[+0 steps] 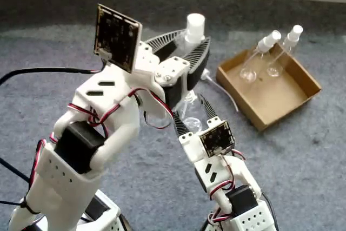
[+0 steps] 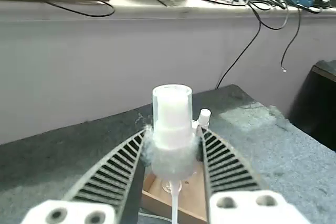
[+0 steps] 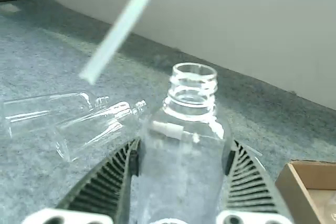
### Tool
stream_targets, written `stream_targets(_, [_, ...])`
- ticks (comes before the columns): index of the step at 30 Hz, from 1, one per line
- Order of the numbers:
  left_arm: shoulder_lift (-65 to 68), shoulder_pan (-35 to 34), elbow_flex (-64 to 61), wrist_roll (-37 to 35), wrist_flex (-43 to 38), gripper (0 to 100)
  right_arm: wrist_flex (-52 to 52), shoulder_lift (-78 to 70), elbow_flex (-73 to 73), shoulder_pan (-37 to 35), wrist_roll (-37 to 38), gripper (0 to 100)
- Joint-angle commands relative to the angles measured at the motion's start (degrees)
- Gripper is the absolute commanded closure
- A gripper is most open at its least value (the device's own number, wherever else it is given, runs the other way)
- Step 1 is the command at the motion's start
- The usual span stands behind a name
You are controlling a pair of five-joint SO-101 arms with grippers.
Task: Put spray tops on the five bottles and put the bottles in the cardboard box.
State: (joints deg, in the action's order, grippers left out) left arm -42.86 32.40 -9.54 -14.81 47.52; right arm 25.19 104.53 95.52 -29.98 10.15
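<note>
Currently: left gripper (image 2: 172,142), clamped on spray top (image 2: 171,116), held high so its dip tube (image 3: 121,24) hangs over the open bottle (image 3: 193,85). Right gripper (image 3: 181,156), gripping that bottle upright beneath. Cardboard box (image 1: 305,77), far right, holds two capped bottles (image 1: 259,58).

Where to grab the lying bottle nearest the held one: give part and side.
Grip the lying bottle across its round mid-body, coming from above, jaws straddling its length. It lies flat on the carpet, and the threaded neck must stay free for a top. The second lying bottle beside it may crowd one jaw.
</note>
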Motion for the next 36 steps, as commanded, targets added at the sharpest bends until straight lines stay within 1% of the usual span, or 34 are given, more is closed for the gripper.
stream_targets(1, [-4.4, 1.0, -6.8, 0.6, -12.7, 97, 0.0, 0.4, 10.0, -0.4, 0.7, 87.2])
stream_targets(6, [-7.0, 0.7, -16.8, 0.7, -23.0, 97, 0.1, 0.4, 10.0, -0.4, 0.7, 87.2])
stream_targets(9, [-8.8, -3.3, -21.8, 0.7, -31.9, 97, 1.4, 0.4, 10.0, -0.4, 0.7, 87.2])
stream_targets(11, [-9.9, -5.1, -25.1, 0.6, -35.6, 97, 1.6, 0.4, 10.0, -0.4, 0.7, 87.2])
stream_targets(20, [-19.4, -5.3, -34.6, 0.5, -36.8, 97, 1.5, 0.5, 10.0, -0.4, 0.7, 87.2])
stream_targets(27, [-21.1, -5.3, -42.9, 0.3, -37.0, 97, 1.5, 0.5, 10.0, -0.4, 0.7, 87.2])
stream_targets(29, [-21.1, -5.3, -43.4, 0.3, -37.3, 97, 1.5, 0.5, 10.0, -0.4, 0.7, 87.2])
stream_targets(33, [-21.2, -5.3, -42.9, 0.4, -43.0, 97, 1.6, 0.5, 10.0, -0.4, 0.7, 87.2])
stream_targets(36, [-21.2, -5.3, -40.0, 0.2, -44.4, 97, 1.6, 0.5, 10.0, -0.4, 0.7, 87.2])
